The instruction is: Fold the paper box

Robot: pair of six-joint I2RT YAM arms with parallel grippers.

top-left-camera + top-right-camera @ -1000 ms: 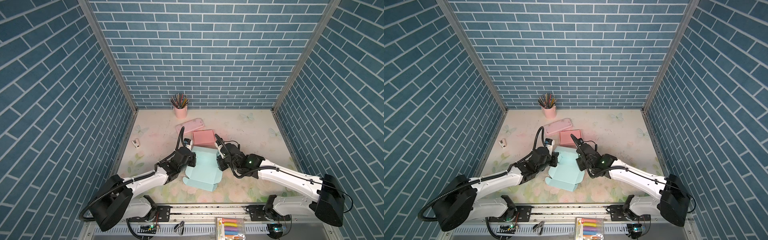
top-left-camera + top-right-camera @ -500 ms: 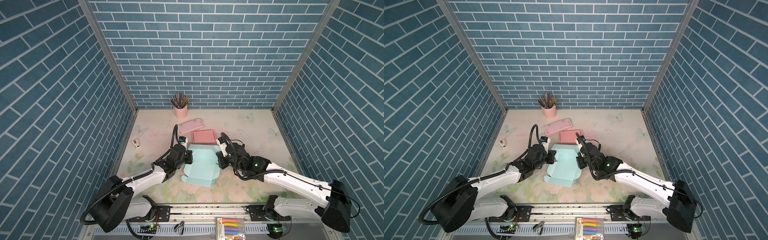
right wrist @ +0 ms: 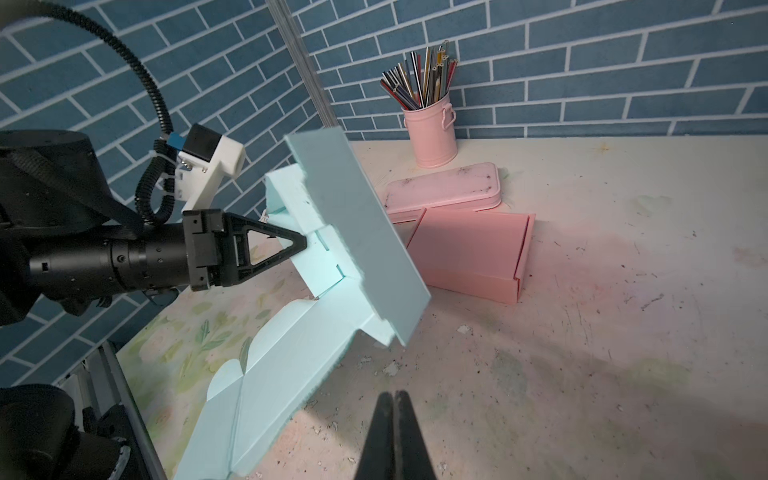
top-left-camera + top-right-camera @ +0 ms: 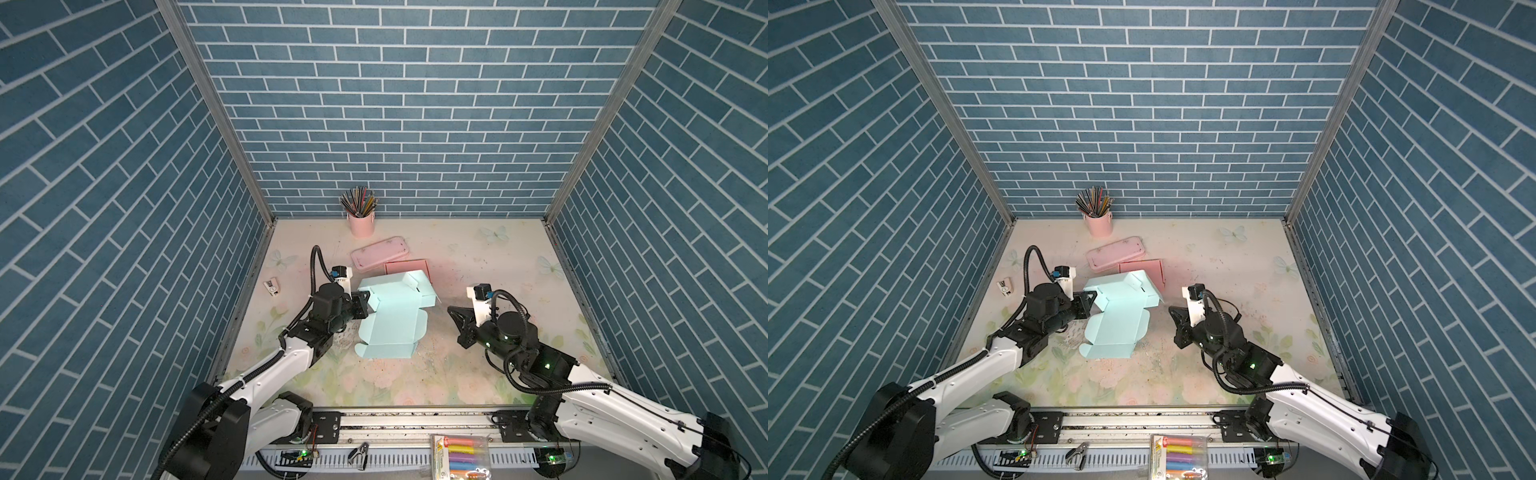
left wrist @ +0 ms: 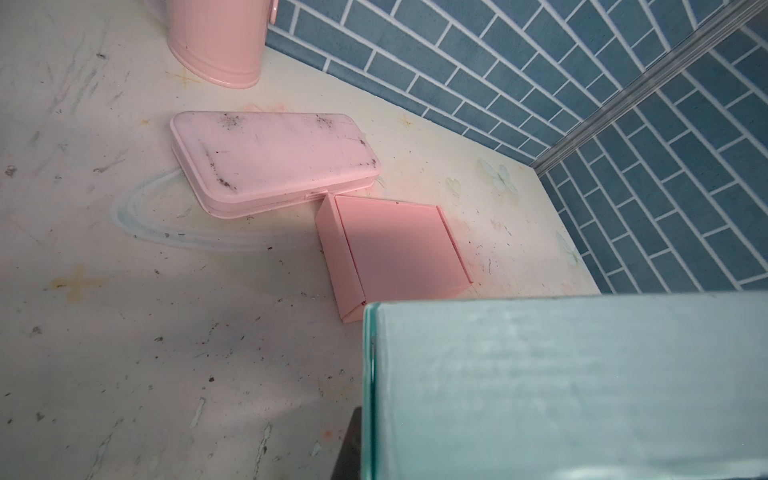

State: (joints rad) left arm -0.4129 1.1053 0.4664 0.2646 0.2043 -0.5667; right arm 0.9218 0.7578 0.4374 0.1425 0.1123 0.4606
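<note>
The light-blue paper box (image 4: 392, 328) (image 4: 1115, 328) lies part-folded in the middle of the table, its far panels tilted up off the surface. My left gripper (image 4: 365, 305) (image 4: 1094, 301) (image 3: 302, 245) is shut on the box's left side wall. In the left wrist view that blue panel (image 5: 561, 386) fills the lower right, with one dark finger (image 5: 351, 449) showing beside its edge. My right gripper (image 4: 451, 309) (image 4: 1171, 309) (image 3: 392, 397) hangs shut and empty, a short way right of the box and not touching it.
A finished pink box (image 4: 405, 266) (image 3: 469, 253) and a pink pencil case (image 4: 380, 257) (image 5: 270, 162) sit just behind the blue box. A pink cup of pencils (image 4: 361, 224) stands at the back wall. A small white object (image 4: 272, 286) lies at the left.
My right gripper has drawn back to the right, off the box. The left gripper has kept its hold and shifted toward the back, and the box's far panels now stand higher.
</note>
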